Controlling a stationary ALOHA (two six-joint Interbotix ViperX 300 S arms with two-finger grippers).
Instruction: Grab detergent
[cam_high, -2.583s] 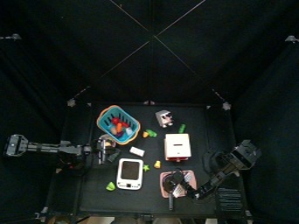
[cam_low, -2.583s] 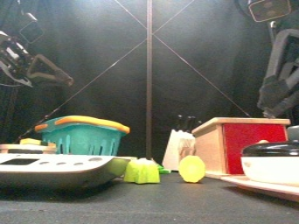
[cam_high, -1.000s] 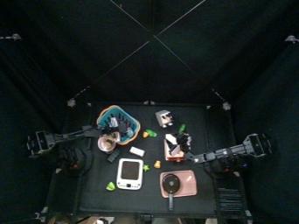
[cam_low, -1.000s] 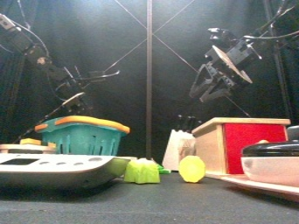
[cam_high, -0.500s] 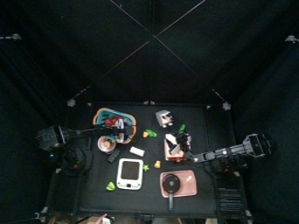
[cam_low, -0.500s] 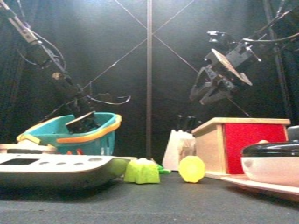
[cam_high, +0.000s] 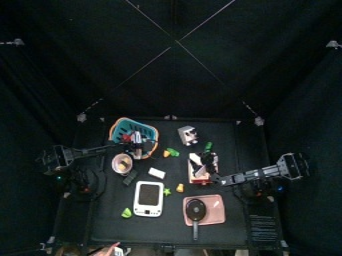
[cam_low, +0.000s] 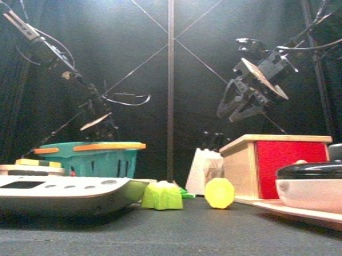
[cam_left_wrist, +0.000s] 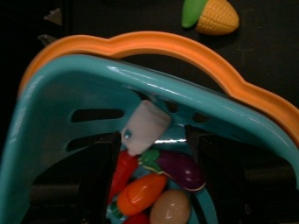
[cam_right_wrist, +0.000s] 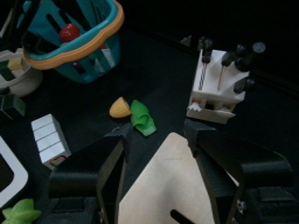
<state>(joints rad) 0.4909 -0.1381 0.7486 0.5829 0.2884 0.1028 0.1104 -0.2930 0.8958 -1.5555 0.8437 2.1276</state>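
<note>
Over the table in the top view, the left gripper (cam_high: 128, 144) reached to the near rim of the basket (cam_high: 134, 123), while the right gripper (cam_high: 214, 179) hung by the box (cam_high: 201, 167); nothing there read plainly as detergent, so a wrong pick was a real risk. From the front, the left gripper (cam_low: 96, 121) sat just above the basket (cam_low: 96, 151), and whether it was open or closed could not be told; if it dropped off-centre it could catch the orange rim and tip or drag the basket. The right gripper (cam_low: 245, 97) hung well above the box (cam_low: 274, 165) with its fingers apart, out of the way unless it swung inward toward the other arm. In the left wrist view, a white piece (cam_left_wrist: 145, 126) lay against the basket's inner wall (cam_left_wrist: 47, 131) above toy vegetables (cam_left_wrist: 149, 188); that was my best guess for the detergent, though it could not be confirmed. Pressed so close to the wall, it could slip down among the vegetables, or the fingers could close on the wall or a vegetable instead. In the right wrist view, the right gripper (cam_right_wrist: 163, 133) stood open over the box top (cam_right_wrist: 163, 188), holding nothing; the basket (cam_right_wrist: 73, 45) and a white rack (cam_right_wrist: 219, 80) lay beyond, and a careless sweep could knock the rack over.
</note>
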